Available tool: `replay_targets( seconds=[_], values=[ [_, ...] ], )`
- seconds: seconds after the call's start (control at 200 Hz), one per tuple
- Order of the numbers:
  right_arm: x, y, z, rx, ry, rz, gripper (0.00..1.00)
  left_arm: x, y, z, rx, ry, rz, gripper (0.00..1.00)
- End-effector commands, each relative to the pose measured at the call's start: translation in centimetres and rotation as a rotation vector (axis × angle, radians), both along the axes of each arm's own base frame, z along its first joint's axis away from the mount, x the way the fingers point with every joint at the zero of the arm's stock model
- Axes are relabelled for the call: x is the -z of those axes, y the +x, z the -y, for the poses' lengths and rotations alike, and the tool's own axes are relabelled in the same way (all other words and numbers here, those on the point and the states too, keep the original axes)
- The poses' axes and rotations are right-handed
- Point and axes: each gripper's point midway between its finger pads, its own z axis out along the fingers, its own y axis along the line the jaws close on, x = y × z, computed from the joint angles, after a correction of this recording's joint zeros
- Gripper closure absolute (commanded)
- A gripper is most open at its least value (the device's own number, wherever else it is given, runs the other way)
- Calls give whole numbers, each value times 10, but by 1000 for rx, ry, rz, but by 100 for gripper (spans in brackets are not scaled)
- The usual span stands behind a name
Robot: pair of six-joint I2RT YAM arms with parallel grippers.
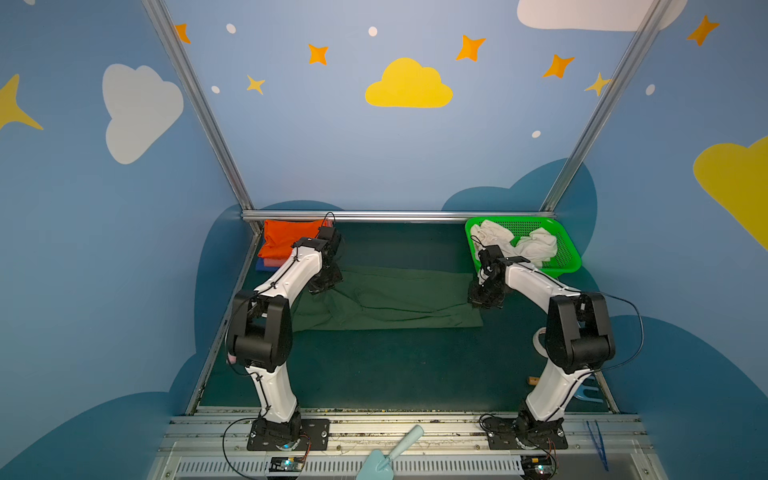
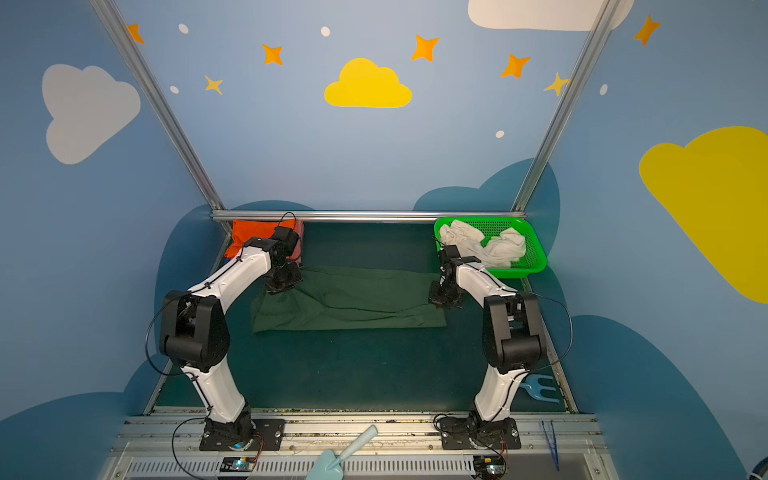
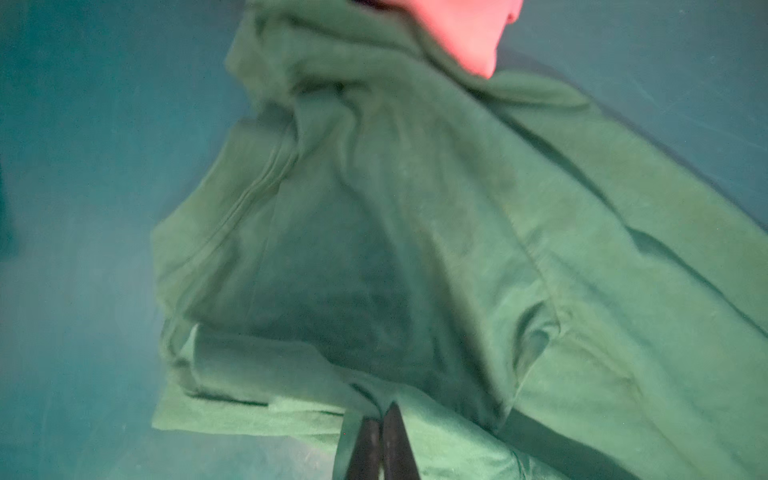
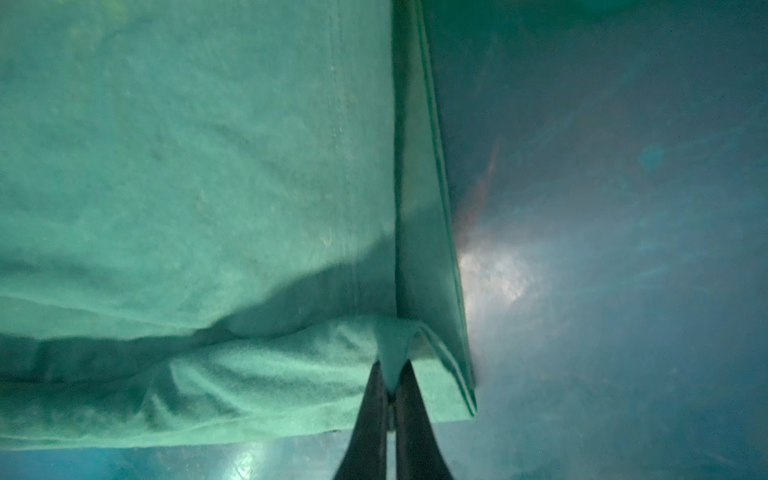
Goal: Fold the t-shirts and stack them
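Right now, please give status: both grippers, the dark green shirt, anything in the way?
Both shut on dark green t-shirt: left gripper one end, right gripper the other. Shirt on table, long folded strip. Close behind right gripper: green basket.

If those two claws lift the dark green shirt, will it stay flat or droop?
Probably droop: the dark green shirt lies in soft wrinkles. It would likely sag between the left gripper and right gripper, each shut on an edge. It seems light; small pinches hold it.
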Motion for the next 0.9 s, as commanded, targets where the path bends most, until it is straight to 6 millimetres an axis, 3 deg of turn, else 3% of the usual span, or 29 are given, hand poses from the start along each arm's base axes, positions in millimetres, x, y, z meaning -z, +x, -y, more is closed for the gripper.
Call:
replay_targets(
  seconds=[0.0,0.315,0.521,0.631,0.896],
  values=[
    [-1,5,1,-1,-4,-10,100,0,6,-4,22,16,-24,96],
    [11,16,1,-4,-14,-38,100,17,27,-7,23,17,-55,96],
    [16,24,0,3,-15,-41,86,23,39,-10,-2,12,-50,92],
    [11,29,-2,8,-8,-26,75,22,46,-9,-15,-2,-40,87],
    [-17,35,-7,-1,28,45,65,4,60,-7,-33,-23,14,71]
  ],
)
